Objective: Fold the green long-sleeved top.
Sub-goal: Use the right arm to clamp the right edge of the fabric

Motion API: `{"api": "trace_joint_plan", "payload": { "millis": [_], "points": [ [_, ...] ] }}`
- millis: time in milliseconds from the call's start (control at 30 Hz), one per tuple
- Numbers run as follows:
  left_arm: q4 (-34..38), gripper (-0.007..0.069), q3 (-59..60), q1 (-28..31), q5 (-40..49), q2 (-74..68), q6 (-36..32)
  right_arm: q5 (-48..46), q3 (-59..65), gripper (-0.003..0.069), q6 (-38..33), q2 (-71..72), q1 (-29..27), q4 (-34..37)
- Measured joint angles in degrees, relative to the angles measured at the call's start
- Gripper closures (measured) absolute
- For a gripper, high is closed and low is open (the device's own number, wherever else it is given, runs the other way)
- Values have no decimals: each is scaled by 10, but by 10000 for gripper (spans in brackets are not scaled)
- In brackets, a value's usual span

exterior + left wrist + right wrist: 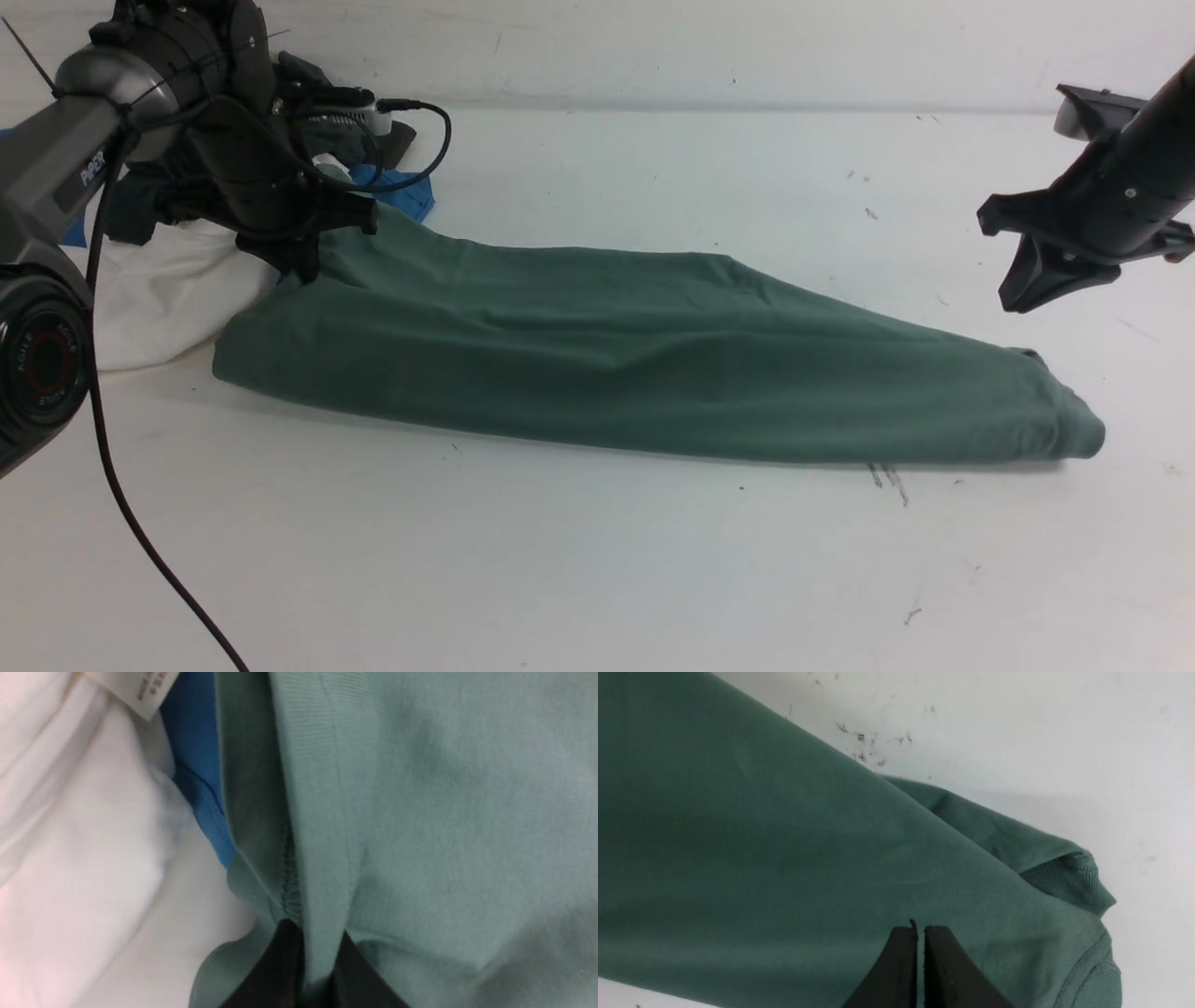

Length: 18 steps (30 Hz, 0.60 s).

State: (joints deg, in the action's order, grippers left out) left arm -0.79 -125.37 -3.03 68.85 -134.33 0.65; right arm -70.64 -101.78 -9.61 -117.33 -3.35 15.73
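On the white surface [597,579], our left jaws clamp the green long-sleeved top [607,355] toward the far left corner, our right jaws are together and empty, so we should lift slowly.

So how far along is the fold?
Done: the green top lies folded into a long strip. In hand: the left gripper pinches its edge beside the white garment. Left: the right gripper, shut and empty, hangs above the other end; crosswise folds remain.

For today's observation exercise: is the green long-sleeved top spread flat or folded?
Folded lengthwise: the green long-sleeved top lies as one long narrow band on the table, layers stacked, a ribbed cuff peeking out at one end.
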Motion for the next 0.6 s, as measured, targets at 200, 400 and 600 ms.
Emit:
{"api": "trace_joint_plan", "payload": {
  "millis": [200, 400, 600],
  "points": [
    [-49, 506, 0, 0, 0, 0, 10, 0, 0, 641, -5, 0, 0, 7],
    [-161, 291, 0, 0, 10, 0, 60, 0, 0, 641, -16, 0, 0, 17],
    [-189, 331, 0, -2, 17, 0, 61, 0, 1, 641, 1, 2, 8, 6]
  ]
}}
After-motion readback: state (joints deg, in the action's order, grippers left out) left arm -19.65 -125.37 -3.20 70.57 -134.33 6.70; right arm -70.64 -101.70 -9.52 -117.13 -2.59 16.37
